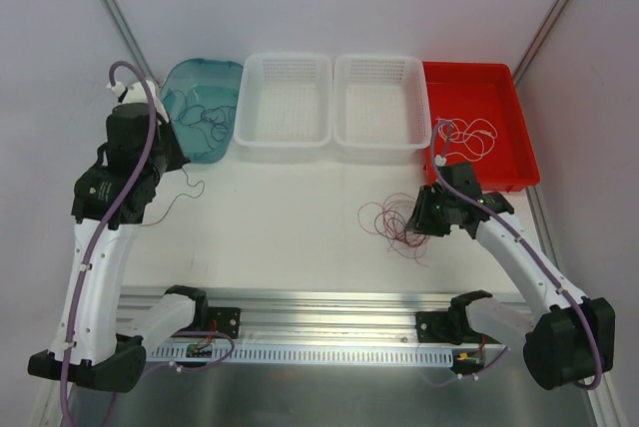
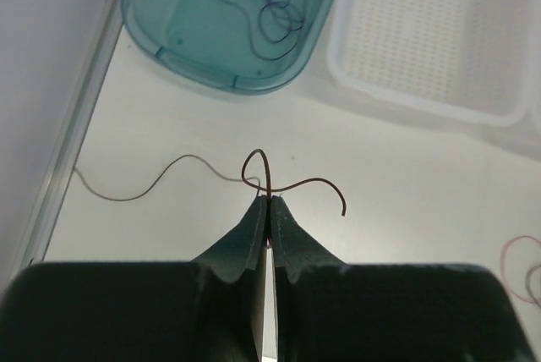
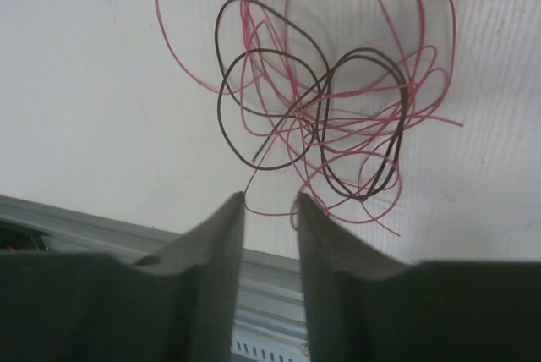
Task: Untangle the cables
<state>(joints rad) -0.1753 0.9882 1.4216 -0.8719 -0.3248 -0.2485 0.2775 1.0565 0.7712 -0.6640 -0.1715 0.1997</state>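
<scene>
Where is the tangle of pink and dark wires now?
In the top view the tangle lies on the table right of centre, just left of the right tool, in front of the right white basket.

Tangle: pink-red wires (image 3: 355,121) mixed with dark brown wires (image 3: 221,83). One brown wire (image 2: 314,180) is seen on a white table (image 2: 406,193). Dark wires (image 2: 279,19) are noted in a translucent teal tub (image 2: 169,15), white wires (image 1: 469,136) in a red tray (image 1: 469,73). Two baskets (image 1: 287,143) are white, perforated.

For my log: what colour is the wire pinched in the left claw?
Brown wire; left wrist view.
</scene>
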